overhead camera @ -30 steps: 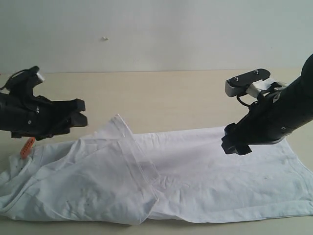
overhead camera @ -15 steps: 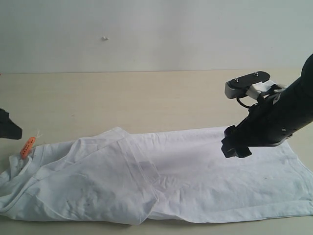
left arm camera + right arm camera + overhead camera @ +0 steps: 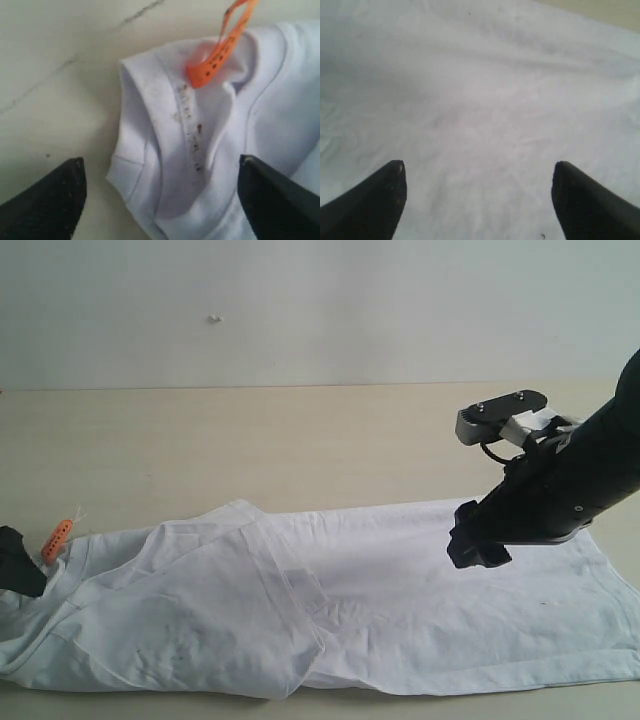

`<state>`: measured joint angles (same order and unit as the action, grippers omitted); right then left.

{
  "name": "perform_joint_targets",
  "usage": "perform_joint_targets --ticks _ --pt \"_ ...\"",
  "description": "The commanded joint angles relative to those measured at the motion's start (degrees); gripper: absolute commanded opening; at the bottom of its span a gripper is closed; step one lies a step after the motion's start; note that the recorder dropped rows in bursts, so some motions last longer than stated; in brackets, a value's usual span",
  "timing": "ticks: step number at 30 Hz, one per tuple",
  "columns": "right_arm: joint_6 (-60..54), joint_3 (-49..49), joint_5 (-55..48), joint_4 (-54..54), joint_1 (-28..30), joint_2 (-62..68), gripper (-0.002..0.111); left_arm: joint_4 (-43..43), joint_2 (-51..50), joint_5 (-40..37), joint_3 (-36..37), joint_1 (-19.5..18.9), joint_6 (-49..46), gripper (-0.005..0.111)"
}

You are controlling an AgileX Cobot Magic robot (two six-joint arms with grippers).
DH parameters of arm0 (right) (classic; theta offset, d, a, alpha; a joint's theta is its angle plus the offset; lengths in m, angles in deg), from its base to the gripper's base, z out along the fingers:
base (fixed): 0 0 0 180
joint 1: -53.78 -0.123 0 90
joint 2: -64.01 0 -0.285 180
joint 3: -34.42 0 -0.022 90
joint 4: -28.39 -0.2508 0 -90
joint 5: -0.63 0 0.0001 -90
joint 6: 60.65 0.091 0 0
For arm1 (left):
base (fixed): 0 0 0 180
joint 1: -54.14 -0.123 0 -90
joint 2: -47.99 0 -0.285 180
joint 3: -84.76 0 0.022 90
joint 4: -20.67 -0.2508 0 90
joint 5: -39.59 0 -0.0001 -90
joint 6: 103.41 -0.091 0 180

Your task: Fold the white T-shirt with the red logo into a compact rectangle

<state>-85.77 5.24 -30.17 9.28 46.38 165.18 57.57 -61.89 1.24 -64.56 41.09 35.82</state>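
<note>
**Count:** two grippers, one T-shirt, one tag.

**Left gripper** [image 3: 159,200]: the jaws stood wide apart and held nothing. Its two black fingertips [image 3: 45,202] flanked the bunched collar end of the T-shirt [image 3: 165,165]. Whether they touched the cloth could not be told. In the exterior view this gripper [image 3: 16,562] showed only as a dark tip at the 9 o'clock edge, just beside that collar end.

**Tag** [image 3: 220,50]: a single orange strip rose from the collar. In the exterior view the tag [image 3: 57,538] lay at about 2 o'clock from the left gripper.

**Right gripper** [image 3: 477,200]: the jaws were likewise wide and empty, poised over plain white cloth. In the exterior view this gripper [image 3: 478,543] hung over the shirt's right half, toward 4 o'clock from the view's centre.

**T-shirt** [image 3: 420,590]: it lay lengthwise across the near part of the table [image 3: 300,440], running from 9 to 3 o'clock. One flap was folded over its left half along a diagonal edge.
</note>
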Motion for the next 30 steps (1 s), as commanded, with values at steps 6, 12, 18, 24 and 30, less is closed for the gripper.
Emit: perform_joint_targets --ticks 6,12,18,24,30 --pt "-0.7 0.3 -0.2 -0.5 0.1 -0.6 0.075 1.4 -4.5 -0.9 -0.1 -0.3 -0.8 0.079" --pt "-0.7 0.3 -0.2 -0.7 0.1 -0.6 0.075 14.1 -8.0 -13.2 -0.1 -0.3 -16.0 0.079" --pt "-0.7 0.3 -0.2 -0.9 0.1 -0.6 0.075 14.8 -9.9 -17.0 -0.1 -0.1 -17.5 0.079" --pt "-0.7 0.3 -0.1 -0.8 0.1 -0.6 0.075 16.8 -9.6 -18.7 -0.1 -0.1 -20.2 0.077" --pt "-0.7 0.3 0.1 -0.8 0.1 -0.6 0.075 17.6 -9.6 -21.9 -0.1 1.7 -20.7 0.066"
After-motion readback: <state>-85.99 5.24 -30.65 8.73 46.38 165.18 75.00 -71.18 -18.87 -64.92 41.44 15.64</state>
